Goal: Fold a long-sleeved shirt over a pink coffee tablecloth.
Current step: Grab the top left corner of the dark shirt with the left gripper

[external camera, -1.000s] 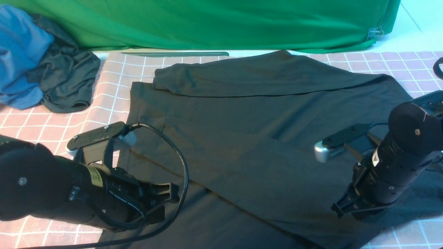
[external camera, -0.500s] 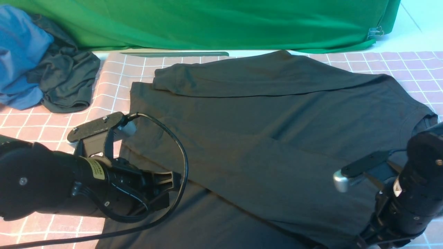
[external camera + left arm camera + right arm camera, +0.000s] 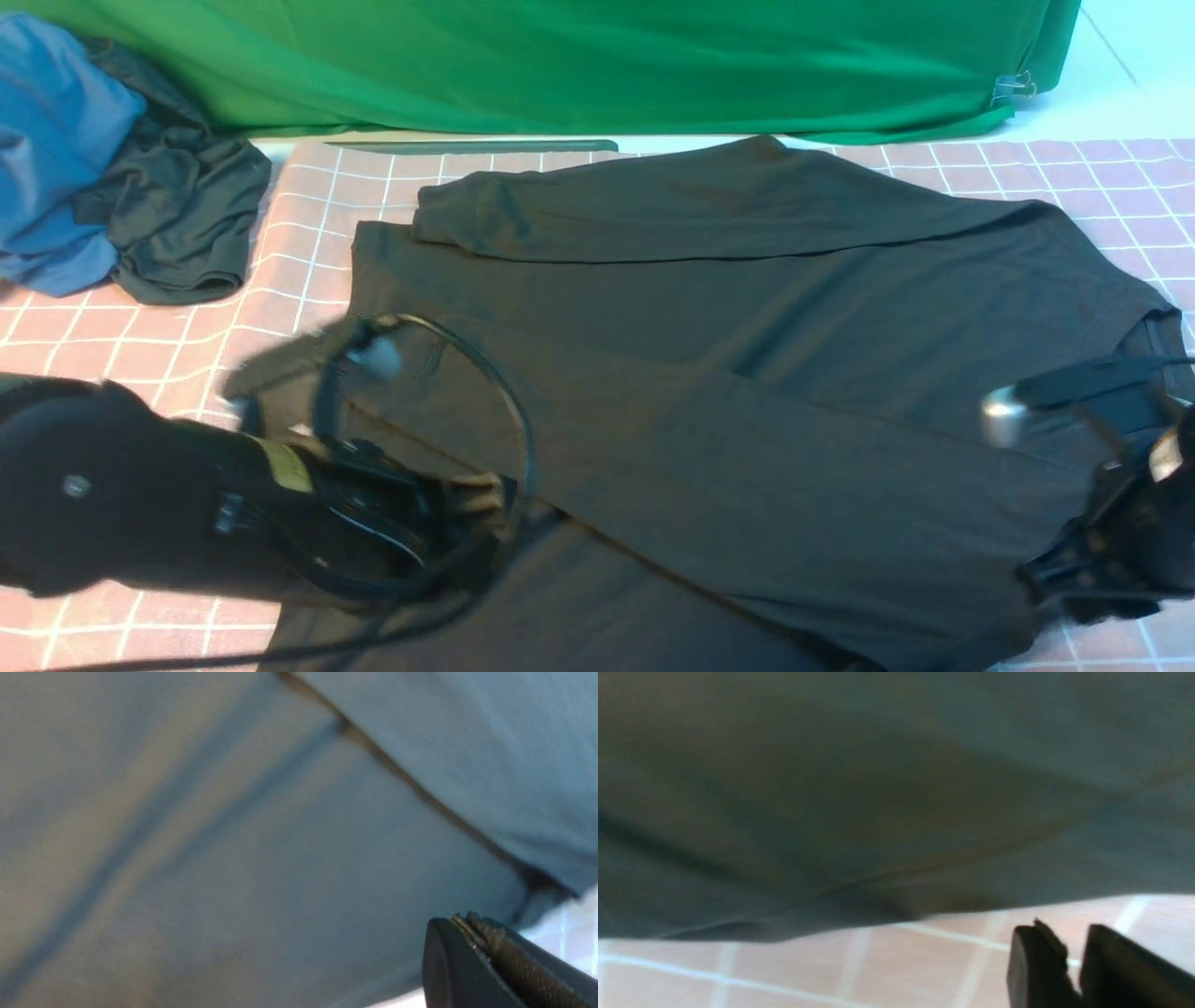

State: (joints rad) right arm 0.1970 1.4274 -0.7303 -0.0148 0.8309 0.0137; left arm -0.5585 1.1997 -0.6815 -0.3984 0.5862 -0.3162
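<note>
Two sleeves (image 3: 653,205) lay folded across body. Shirt (image 3: 709,373) flat on tablecloth (image 3: 308,271), hem (image 3: 359,280) toward robot's left, collar (image 3: 1153,327) toward right. Left gripper (image 3: 462,921) hovered low over hem end, jaws together, no cloth seen between. Right gripper (image 3: 1073,938) hovered just beside shirt's near edge at shoulder end, jaws slightly apart, empty. Judged knit soft, light, limp: would sag, drag, layers likely to slip. Best hold: hem corner and shoulder seam, pinching all layers, both ends lifted level.
</note>
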